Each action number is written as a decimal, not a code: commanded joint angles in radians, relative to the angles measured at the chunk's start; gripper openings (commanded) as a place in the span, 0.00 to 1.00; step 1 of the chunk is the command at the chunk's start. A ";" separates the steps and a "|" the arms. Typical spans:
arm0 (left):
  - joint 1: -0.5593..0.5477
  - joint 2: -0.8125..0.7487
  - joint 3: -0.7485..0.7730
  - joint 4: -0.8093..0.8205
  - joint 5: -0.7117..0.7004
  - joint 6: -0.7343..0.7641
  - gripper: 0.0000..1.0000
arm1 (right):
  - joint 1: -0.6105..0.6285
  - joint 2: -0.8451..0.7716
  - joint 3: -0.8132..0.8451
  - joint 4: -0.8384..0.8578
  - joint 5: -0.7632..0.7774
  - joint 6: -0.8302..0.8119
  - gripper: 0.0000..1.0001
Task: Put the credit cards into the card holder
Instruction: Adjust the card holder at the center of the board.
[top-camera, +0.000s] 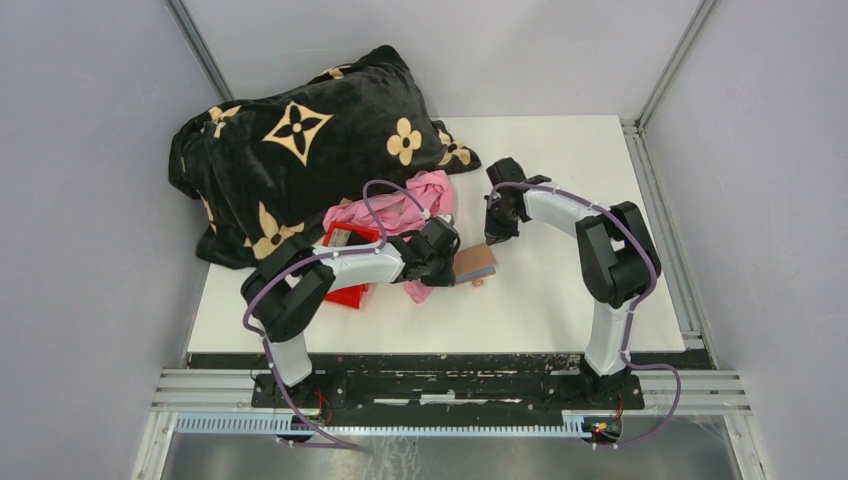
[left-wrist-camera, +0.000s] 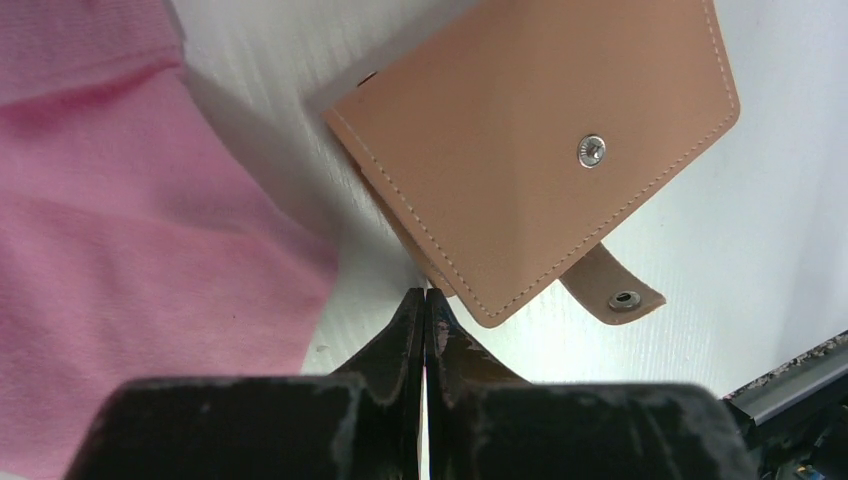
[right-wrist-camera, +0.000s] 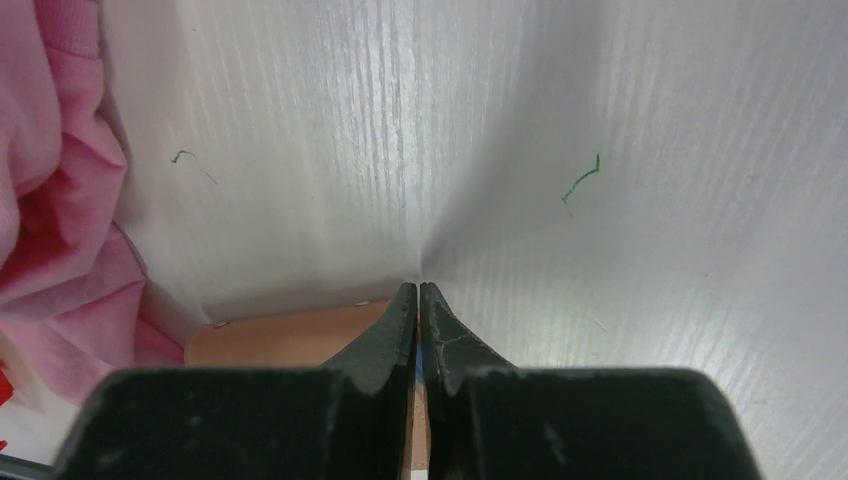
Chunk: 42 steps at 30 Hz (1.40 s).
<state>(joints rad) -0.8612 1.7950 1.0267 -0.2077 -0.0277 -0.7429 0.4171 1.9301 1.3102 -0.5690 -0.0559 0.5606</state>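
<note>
Left gripper (left-wrist-camera: 425, 297) is closed tight, fingertips together, just beside the near edge of the card holder (left-wrist-camera: 530, 150); whether they touch it is unclear. That tan leather holder lies folded shut near the middle of the white table (top-camera: 560, 290), its snap tab (left-wrist-camera: 612, 290) undone. Right gripper (right-wrist-camera: 418, 290) is also closed, over bare table just beyond the holder's far edge. A pale sliver shows between each pair of fingers, too thin to name.

Left of the holder:
- a pink cloth (top-camera: 425, 195)
- a red bin (top-camera: 350, 296), partly hidden by the left arm
- what look like grey cards (top-camera: 347, 238) inside the bin, too small to be sure

A black blanket (top-camera: 300, 150) with gold flowers fills the far left corner. Grey walls (top-camera: 100, 200) enclose the table.
</note>
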 joint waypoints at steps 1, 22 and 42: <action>-0.007 0.011 0.004 0.054 0.033 -0.050 0.03 | 0.003 0.029 0.065 -0.011 -0.023 -0.002 0.08; -0.025 0.105 0.089 0.154 0.108 -0.133 0.03 | 0.009 0.156 0.242 -0.060 -0.059 -0.008 0.08; -0.056 0.094 0.130 0.169 0.126 -0.166 0.10 | 0.006 0.238 0.412 -0.098 -0.057 -0.036 0.17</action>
<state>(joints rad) -0.9081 1.9316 1.1362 -0.0643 0.0891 -0.8677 0.4191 2.1593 1.6569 -0.6605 -0.1131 0.5446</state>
